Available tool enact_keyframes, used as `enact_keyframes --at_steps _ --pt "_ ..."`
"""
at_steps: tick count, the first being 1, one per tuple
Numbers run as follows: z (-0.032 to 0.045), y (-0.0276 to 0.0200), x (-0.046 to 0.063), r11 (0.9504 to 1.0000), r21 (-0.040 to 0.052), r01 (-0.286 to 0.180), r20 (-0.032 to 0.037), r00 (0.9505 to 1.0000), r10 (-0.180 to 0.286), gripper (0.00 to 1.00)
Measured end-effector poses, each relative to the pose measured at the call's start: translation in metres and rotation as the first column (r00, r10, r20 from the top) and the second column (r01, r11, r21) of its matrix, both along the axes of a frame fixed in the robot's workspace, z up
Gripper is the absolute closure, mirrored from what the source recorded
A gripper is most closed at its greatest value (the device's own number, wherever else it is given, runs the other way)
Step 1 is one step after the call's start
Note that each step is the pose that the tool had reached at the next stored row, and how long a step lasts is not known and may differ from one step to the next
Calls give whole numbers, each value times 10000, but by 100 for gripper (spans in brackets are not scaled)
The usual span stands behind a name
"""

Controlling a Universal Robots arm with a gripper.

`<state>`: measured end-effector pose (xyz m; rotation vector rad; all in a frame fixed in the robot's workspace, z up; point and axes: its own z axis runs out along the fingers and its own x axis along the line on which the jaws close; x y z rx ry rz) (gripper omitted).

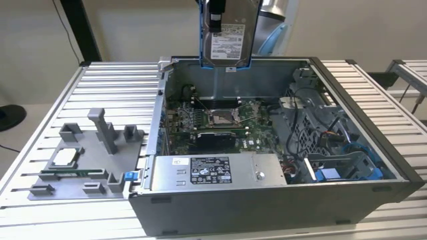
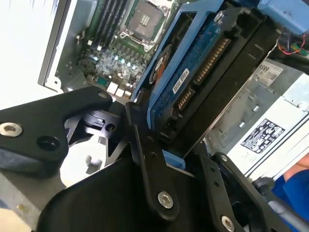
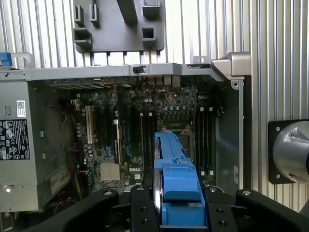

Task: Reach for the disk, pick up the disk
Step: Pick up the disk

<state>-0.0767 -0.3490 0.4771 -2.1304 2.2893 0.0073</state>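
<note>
Box of grey metal (image 1: 213, 172) sits at the near side of the open computer case (image 1: 267, 210) on the bench (image 1: 113, 80). Farther in lies the motherboard (image 1: 220, 122). Above the far wall, the end effector (image 1: 217, 20) is clenched on the disk (image 1: 230, 40), held upright.

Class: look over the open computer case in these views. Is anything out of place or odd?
Yes: the disk is not seated in the computer case. It hangs upright above the case's far wall in the exterior view, gripped by the claw. Nothing looks spilled or broken.
</note>
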Motion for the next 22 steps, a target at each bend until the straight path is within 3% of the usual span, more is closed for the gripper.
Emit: enact_keyframes --at_steps 22 --pt "0 0 341 10000 0 0 0 10000 0 100"
